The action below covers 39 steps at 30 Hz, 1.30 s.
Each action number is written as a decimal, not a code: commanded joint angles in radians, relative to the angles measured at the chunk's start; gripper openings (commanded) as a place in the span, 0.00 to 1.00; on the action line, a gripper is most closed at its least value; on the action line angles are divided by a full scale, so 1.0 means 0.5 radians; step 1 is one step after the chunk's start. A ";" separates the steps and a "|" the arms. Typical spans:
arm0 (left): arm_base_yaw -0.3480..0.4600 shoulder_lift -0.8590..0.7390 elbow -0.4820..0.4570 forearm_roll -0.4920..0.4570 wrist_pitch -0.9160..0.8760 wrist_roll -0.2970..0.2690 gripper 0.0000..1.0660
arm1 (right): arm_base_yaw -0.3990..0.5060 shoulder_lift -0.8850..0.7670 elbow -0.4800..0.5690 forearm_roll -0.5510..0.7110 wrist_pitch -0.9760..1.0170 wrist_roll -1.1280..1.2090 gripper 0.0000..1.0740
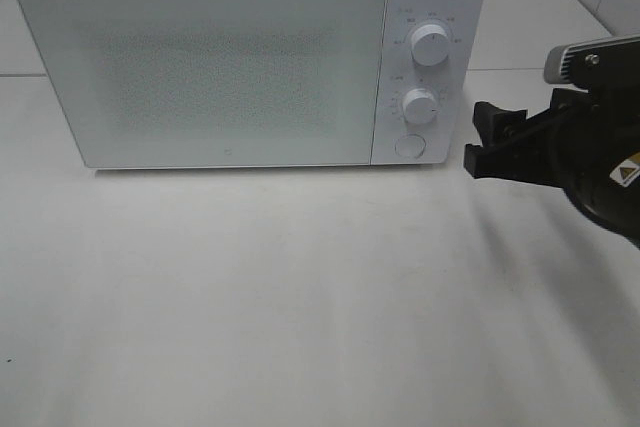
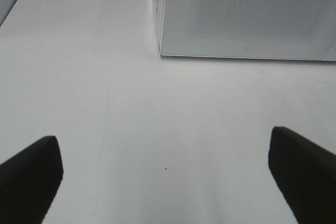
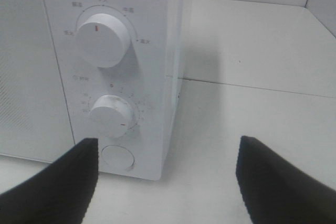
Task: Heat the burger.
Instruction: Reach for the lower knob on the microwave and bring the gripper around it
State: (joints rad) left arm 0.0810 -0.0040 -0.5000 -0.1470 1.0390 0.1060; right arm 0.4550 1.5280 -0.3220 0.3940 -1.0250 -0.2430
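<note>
The burger is out of view in every frame. A white microwave [image 1: 240,57] stands at the back of the table with its door shut. My right gripper [image 1: 483,137] hovers open just right of the microwave's control panel, nothing between its fingers; the wrist view shows its left dark fingertip just left of the round button [image 3: 117,157] and its right one over bare table. My left gripper [image 2: 165,179] is open over bare tabletop, facing the microwave's lower left corner [image 2: 163,51]. It does not show in the high view.
The panel carries an upper knob [image 1: 430,44], a lower knob [image 1: 420,105] and a round button [image 1: 409,145]. The white table [image 1: 300,297] stretches in front of the microwave. A tiled wall stands at the back right.
</note>
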 commanded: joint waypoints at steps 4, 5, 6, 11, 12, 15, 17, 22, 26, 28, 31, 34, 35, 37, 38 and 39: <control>0.002 -0.054 0.008 -0.022 -0.002 -0.014 0.94 | 0.208 0.090 0.000 0.234 -0.156 -0.080 0.67; 0.002 -0.054 0.008 -0.022 -0.002 -0.014 0.94 | 0.272 0.114 -0.004 0.378 -0.164 -0.088 0.67; 0.002 -0.054 0.008 -0.022 -0.002 -0.014 0.94 | 0.306 0.128 -0.004 0.448 -0.190 -0.092 0.67; 0.002 -0.054 0.008 -0.022 -0.002 -0.014 0.94 | 0.456 0.194 -0.004 0.622 -0.334 -0.148 0.67; 0.002 -0.054 0.008 -0.022 -0.002 -0.014 0.94 | 0.456 0.194 -0.004 0.622 -0.334 -0.148 0.67; 0.002 -0.054 0.008 -0.022 -0.002 -0.014 0.94 | 0.552 0.210 -0.016 0.700 -0.366 -0.172 0.67; 0.002 -0.054 0.008 -0.022 -0.002 -0.014 0.94 | 0.586 0.210 -0.016 0.734 -0.396 -0.174 0.67; 0.002 -0.052 0.008 -0.022 -0.002 -0.014 0.94 | 0.612 0.210 -0.048 0.844 -0.402 -0.178 0.67; 0.002 -0.052 0.008 -0.022 -0.002 -0.014 0.94 | 0.612 0.210 -0.092 0.848 -0.404 -0.178 0.68; 0.002 -0.052 0.008 -0.022 -0.002 -0.014 0.94 | 0.612 0.212 -0.108 0.840 -0.402 -0.178 0.68; 0.002 -0.052 0.008 -0.022 -0.002 -0.014 0.94 | 0.608 0.266 -0.154 0.834 -0.404 -0.176 0.69; 0.002 -0.052 0.008 -0.022 -0.002 -0.014 0.94 | 0.604 0.376 -0.218 0.812 -0.402 -0.172 0.71; 0.002 -0.052 0.008 -0.022 -0.002 -0.014 0.94 | 0.604 0.406 -0.238 0.812 -0.402 -0.168 0.72; 0.002 -0.052 0.008 -0.022 -0.002 -0.014 0.94 | 0.604 0.466 -0.290 0.812 -0.402 -0.158 0.72; 0.002 -0.052 0.008 -0.022 -0.002 -0.014 0.94 | 0.604 0.494 -0.316 0.812 -0.402 -0.152 0.72; 0.002 -0.052 0.008 -0.022 -0.002 -0.014 0.94 | 0.604 0.494 -0.316 0.812 -0.402 -0.152 0.72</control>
State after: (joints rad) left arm 0.0810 -0.0040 -0.5000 -0.1470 1.0390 0.1060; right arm 0.7590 1.7720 -0.4700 0.8150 -1.2130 -0.3160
